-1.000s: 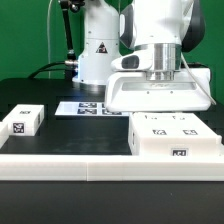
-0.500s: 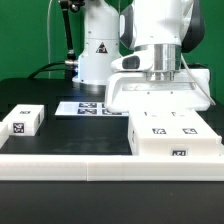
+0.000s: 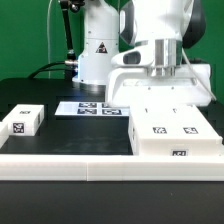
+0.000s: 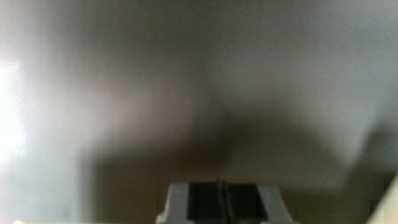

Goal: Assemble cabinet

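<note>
My gripper [image 3: 160,98] is down behind the cabinet [image 3: 176,138], which lies on the table [image 3: 80,130] at the exterior view's right. My fingers [image 4: 196,205] look pressed together, holding nothing.

No words or numbers were legible. A triangular warning sign [image 3: 100,47] sat on the robot base [image 3: 93,65]; square fiducial tags marked the cabinet [image 3: 160,146], small block [image 3: 22,120] and marker board [image 3: 88,107].

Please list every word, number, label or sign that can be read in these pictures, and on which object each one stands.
No words or numbers can be read.
A warning triangle, its symbol too small: on the arm's base.
Only patterned square tags: on the cabinet, the small white block, the marker board.
Wrist view: blurred, nothing readable.
</note>
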### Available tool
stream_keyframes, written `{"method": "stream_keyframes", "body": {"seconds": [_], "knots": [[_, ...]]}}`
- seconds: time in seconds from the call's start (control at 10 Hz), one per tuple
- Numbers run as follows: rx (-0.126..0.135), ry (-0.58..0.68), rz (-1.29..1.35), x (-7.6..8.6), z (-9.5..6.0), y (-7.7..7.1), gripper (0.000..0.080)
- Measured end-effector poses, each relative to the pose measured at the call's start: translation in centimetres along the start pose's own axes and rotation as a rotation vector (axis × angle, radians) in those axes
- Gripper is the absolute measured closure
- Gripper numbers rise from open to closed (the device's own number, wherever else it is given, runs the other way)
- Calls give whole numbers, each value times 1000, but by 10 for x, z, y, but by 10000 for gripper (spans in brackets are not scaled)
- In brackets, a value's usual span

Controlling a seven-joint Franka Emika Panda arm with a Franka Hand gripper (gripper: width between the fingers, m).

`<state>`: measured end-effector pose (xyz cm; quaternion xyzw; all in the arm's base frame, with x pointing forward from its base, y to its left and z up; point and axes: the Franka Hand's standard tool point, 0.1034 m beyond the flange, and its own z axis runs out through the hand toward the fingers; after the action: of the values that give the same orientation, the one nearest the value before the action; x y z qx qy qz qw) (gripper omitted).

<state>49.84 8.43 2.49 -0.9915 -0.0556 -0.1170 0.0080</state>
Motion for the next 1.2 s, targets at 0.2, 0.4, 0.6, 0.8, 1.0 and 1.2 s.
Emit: {"method": "stream_keyframes", "body": {"seconds": [0.2,0.4,0.6,0.8,1.0,1.2], "knots": [[4,1,-2,4,-15,-1,797],[7,-1,-5,9,-25,-2,797],[7,-4,-5,8,-24,-2,797],[6,-4,-9,6,-17,-2,797],[8,-9,-20,11,-26,0,797],[12,-6,-26,18,-41,0,797]]}}
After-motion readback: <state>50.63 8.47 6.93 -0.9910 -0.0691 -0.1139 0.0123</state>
